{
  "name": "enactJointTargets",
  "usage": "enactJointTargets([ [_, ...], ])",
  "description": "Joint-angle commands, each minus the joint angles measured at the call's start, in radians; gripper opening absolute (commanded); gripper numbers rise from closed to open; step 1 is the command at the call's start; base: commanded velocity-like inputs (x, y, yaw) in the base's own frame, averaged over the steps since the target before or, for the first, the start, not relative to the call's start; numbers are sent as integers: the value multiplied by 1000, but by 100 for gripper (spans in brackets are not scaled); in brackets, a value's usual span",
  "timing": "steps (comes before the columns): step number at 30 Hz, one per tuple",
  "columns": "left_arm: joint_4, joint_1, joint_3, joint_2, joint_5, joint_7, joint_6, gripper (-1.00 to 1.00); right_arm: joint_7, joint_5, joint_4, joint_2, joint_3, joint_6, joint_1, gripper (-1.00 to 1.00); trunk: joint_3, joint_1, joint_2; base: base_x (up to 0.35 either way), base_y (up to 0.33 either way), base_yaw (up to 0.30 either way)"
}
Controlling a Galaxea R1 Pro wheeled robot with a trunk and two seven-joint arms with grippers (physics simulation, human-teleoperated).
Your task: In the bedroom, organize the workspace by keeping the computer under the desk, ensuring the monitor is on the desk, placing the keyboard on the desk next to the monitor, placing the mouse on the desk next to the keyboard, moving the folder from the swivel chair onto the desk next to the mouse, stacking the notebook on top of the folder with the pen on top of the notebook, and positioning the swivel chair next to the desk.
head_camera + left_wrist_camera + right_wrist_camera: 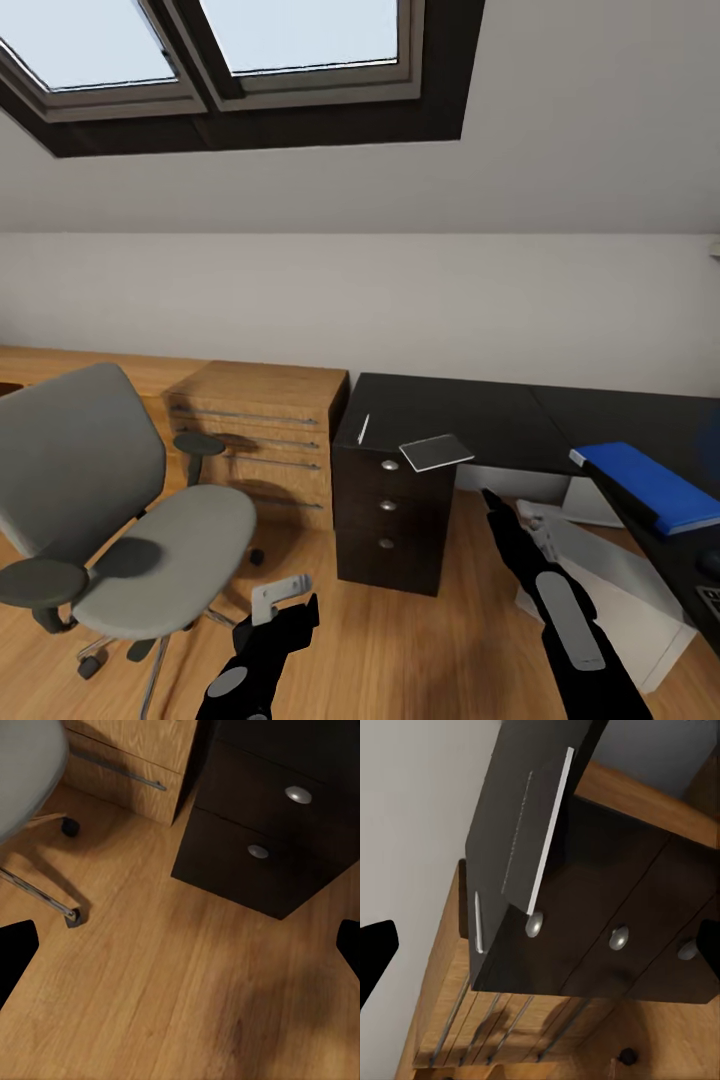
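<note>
Both end effectors hung low in the head view, the left end effector point(290, 600) over the wood floor point(400, 650) and the right end effector point(497, 510) reaching toward the dark drawer unit point(392, 520); each wrist view showed black fingertips at its far edges with nothing between, so both stood wide and empty; the folder point(655, 485), bright blue and flat, already lay on the black tabletop point(500, 420) at the right, so the step in hand looked like stacking the notebook; the notebook point(436, 452), a thin dark grey rectangle with a pale rim, sat at the tabletop's front edge above the drawers, overhanging a little; a slim pale pen point(364, 429) lay near it, apart; the next move likely called for closing on the notebook's overhanging edge, since so thin a sheet offers little else to grip; the swivel chair point(110, 500), matte grey cloth with black armrests, stood well apart beside the ribbed light wood cabinet point(260, 430).
</note>
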Motion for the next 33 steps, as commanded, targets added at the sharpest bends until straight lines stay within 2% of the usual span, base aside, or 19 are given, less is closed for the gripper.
enactJointTargets([
  [1,-1,-1,-2,1,4,8,3,100,-6,-10,-2,1,-8,7,-1,100,-4,4,-8,0,0,0],
  [2,-1,-1,-2,1,4,7,3,100,-8,-13,9,1,-25,9,-1,100,-7,8,-15,0,0,0],
  [4,-1,-1,-2,1,4,7,3,100,-9,-17,17,1,-30,10,-1,100,-14,15,-29,0,0,0],
  [10,-1,-1,-3,0,4,7,3,100,-14,-88,46,-25,-46,22,-3,100,-33,38,-71,0,0,0],
  [11,-1,-1,-3,0,4,7,3,100,-16,-110,60,-43,-47,43,-4,100,-36,42,-78,0,0,0],
  [14,-1,-1,-3,0,4,7,3,100,-18,-141,80,-72,-47,106,-4,100,-45,54,-99,0,0,0],
  [15,-1,-1,-3,0,4,7,3,100,-17,-159,89,-87,-48,161,-5,100,-48,58,-106,0,0,0],
  [17,-1,-1,-4,0,4,7,3,100,-16,-176,95,-97,-49,217,-5,100,-54,65,-120,0,0,0],
  [22,-1,-1,-5,0,4,7,3,100,-5,-214,101,-108,-51,306,-5,100,-70,84,-155,0,0,0],
  [23,-1,-1,-5,0,4,7,3,100,39,-234,102,-112,-52,334,-5,100,-73,88,-162,0,0,0],
  [28,-1,-1,-5,0,4,6,3,100,116,-245,103,-113,-52,348,-5,100,-89,107,-197,0,0,0],
  [33,-1,-1,-4,0,4,6,3,100,130,-249,100,-113,-51,352,-5,100,-105,127,-232,0,0,0],
])
